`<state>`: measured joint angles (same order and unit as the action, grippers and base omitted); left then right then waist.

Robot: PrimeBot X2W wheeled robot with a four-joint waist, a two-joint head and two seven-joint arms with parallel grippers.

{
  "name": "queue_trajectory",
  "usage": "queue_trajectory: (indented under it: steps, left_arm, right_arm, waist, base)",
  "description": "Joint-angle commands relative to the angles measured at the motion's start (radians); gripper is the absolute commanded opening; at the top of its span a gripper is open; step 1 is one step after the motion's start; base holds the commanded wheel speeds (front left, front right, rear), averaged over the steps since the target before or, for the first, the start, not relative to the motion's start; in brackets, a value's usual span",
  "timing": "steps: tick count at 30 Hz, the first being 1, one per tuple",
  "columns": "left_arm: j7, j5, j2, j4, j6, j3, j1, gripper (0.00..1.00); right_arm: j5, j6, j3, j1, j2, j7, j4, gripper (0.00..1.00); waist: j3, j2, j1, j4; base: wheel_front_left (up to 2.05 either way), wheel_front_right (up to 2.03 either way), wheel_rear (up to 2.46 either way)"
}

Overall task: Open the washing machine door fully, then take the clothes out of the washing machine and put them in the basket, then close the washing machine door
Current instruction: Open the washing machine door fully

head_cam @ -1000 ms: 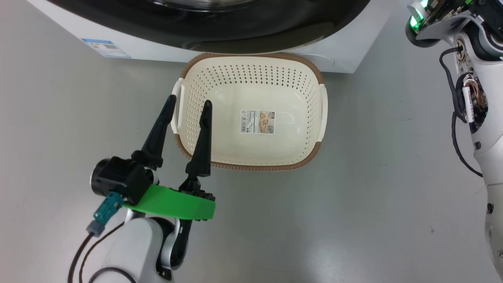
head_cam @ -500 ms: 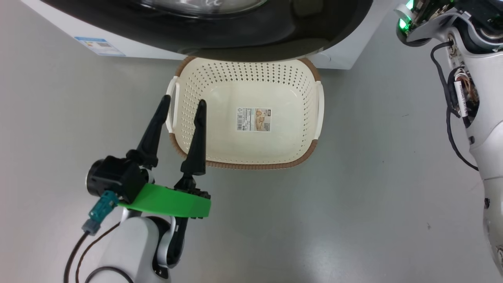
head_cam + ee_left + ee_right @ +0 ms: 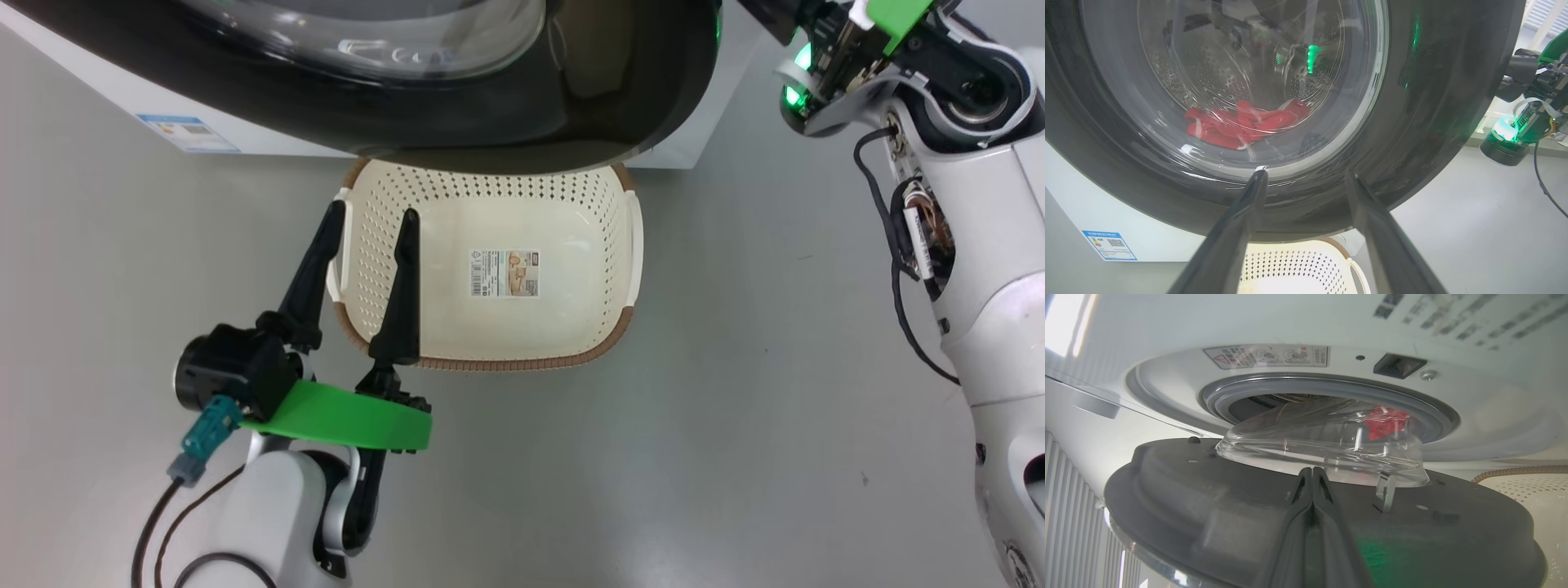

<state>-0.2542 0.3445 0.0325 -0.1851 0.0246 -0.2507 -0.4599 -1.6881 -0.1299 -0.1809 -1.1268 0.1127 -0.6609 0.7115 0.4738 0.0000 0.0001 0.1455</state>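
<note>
on the grey floor, just before the washing machine, sits the basket, empty, its far rim under the washing machine door, which hangs partly open. red clothes lie in the drum behind the glass. left gripper hovers spread wide over the basket's left handle. right gripper, fingers pressed together and empty, points along the door's grey inner face.

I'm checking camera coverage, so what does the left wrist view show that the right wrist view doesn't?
Left wrist view: blue label on the front of the white boxy washing machine, spread left fingers. Right wrist view: grey rubber-ringed opening, warning sticker, closed right fingers. Shared: crumpled red clothes, round glossy black door with clear glass bowl, cream perforated plastic basket.
</note>
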Motion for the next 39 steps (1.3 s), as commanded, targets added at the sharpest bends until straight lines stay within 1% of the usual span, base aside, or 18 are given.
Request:
queue_trajectory:
  steps: [1, 13, 16, 19, 20, 21, 22, 26, 29, 35, 37, 39]
  left_arm:
    - [-0.008, -0.001, 0.019, 0.018, -0.008, 0.035, 0.000, 1.00]
    - [-0.008, 0.001, 0.023, 0.007, 0.008, 0.045, 0.044, 1.00]
    - [-0.008, 0.002, 0.029, 0.005, 0.012, 0.046, 0.051, 1.00]
    - [-0.008, 0.003, 0.032, 0.009, 0.011, 0.048, 0.056, 1.00]
    - [-0.008, 0.004, 0.033, 0.013, 0.010, 0.049, 0.058, 1.00]
    - [-0.008, 0.005, 0.034, 0.016, 0.009, 0.051, 0.061, 1.00]
    - [-0.008, 0.006, 0.036, 0.019, 0.009, 0.052, 0.064, 1.00]
    - [-0.008, 0.005, 0.042, 0.029, 0.012, 0.059, 0.072, 1.00]
    - [-0.008, 0.005, 0.042, 0.033, 0.015, 0.061, 0.073, 1.00]
    - [-0.008, 0.006, 0.048, 0.042, 0.021, 0.074, 0.075, 1.00]
    - [-0.008, 0.005, 0.050, 0.044, 0.023, 0.079, 0.077, 1.00]
    - [-0.008, 0.003, 0.051, 0.047, 0.025, 0.084, 0.080, 1.00]
  right_arm:
    - [-0.004, -0.001, -0.014, 0.025, -0.033, -0.012, -0.031, 0.00]
    - [0.001, -0.001, -0.054, 0.112, -0.053, -0.022, -0.031, 0.00]
    - [0.006, -0.001, -0.069, 0.126, -0.057, -0.011, -0.038, 0.00]
    - [0.016, -0.001, -0.073, 0.141, -0.059, 0.026, -0.050, 0.00]
    - [0.021, -0.001, -0.073, 0.146, -0.059, 0.041, -0.055, 0.29]
    - [0.027, -0.001, -0.073, 0.150, -0.059, 0.058, -0.059, 0.80]
    - [0.032, -0.001, -0.072, 0.154, -0.060, 0.073, -0.062, 1.00]
    - [0.078, -0.001, -0.063, 0.168, -0.051, 0.149, -0.095, 1.00]
    - [0.139, -0.001, -0.051, 0.193, -0.030, 0.251, -0.168, 1.00]
    - [0.365, -0.001, -0.151, 0.266, 0.047, 0.469, -0.310, 1.00]
    - [0.459, -0.001, -0.202, 0.291, 0.087, 0.555, -0.335, 1.00]
    - [0.527, -0.001, -0.239, 0.315, 0.114, 0.639, -0.337, 1.00]
  waist:
    - [-0.015, 0.0000, 0.0000, -0.002]
    - [-0.080, 0.0000, 0.0000, -0.042]
    - [-0.091, 0.0000, 0.0000, -0.052]
    - [-0.099, 0.0000, 0.0000, -0.059]
    - [-0.101, 0.0000, 0.0000, -0.062]
    - [-0.103, 0.0000, 0.0000, -0.064]
    - [-0.105, 0.0000, 0.0000, -0.067]
    - [-0.107, 0.0000, 0.0000, -0.074]
    - [-0.106, 0.0000, 0.0000, -0.074]
    - [-0.101, 0.0000, 0.0000, -0.086]
    - [-0.101, 0.0000, 0.0000, -0.091]
    - [-0.104, 0.0000, 0.0000, -0.095]
  base:
    - [0.00, 0.00, 0.00]
    - [0.00, 0.00, 0.00]
    - [0.00, 0.00, 0.00]
    - [0.00, 0.00, 0.00]
    - [0.00, 0.00, 0.00]
    - [0.00, 0.00, 0.00]
    - [0.00, 0.00, 0.00]
    - [0.00, 0.00, 0.00]
    - [0.00, 0.00, 0.00]
    - [0.00, 0.00, 0.00]
    - [0.00, 0.00, 0.00]
    - [0.00, 0.00, 0.00]
